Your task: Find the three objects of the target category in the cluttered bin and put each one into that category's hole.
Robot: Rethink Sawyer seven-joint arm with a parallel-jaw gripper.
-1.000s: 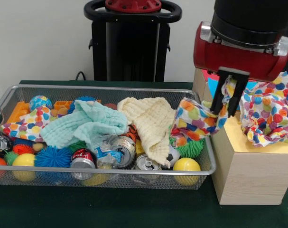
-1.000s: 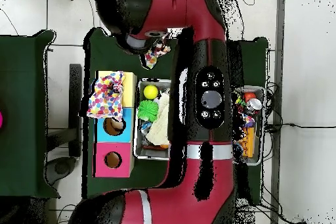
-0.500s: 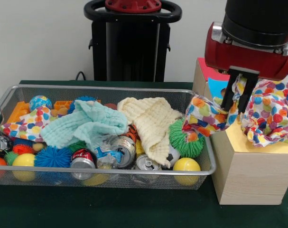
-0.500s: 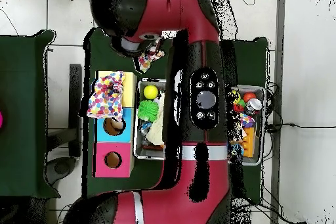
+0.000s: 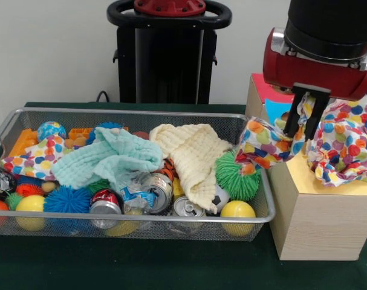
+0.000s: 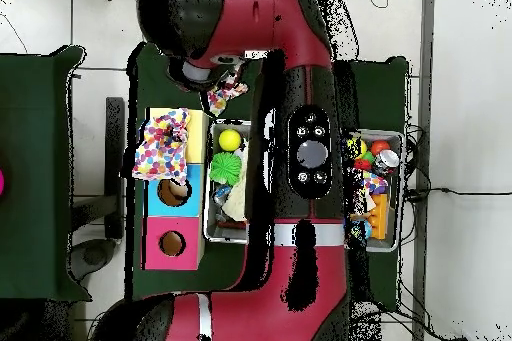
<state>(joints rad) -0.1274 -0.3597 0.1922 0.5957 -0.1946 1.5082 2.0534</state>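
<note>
Right now the gripper pinches a polka-dot cloth and holds it lifted over the gap between the wire bin's right edge and the wooden box. Another dotted cloth already covers the yellow top of that box, probably hiding the hole. Likely trouble: the hanging tail snags the bin's rim, or the cloth lands on the pile and slides off the box's edge.

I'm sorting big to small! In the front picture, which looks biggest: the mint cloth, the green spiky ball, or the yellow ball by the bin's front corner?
1. Mint cloth
2. Green spiky ball
3. Yellow ball, smallest, even though nearer the camera.
</note>
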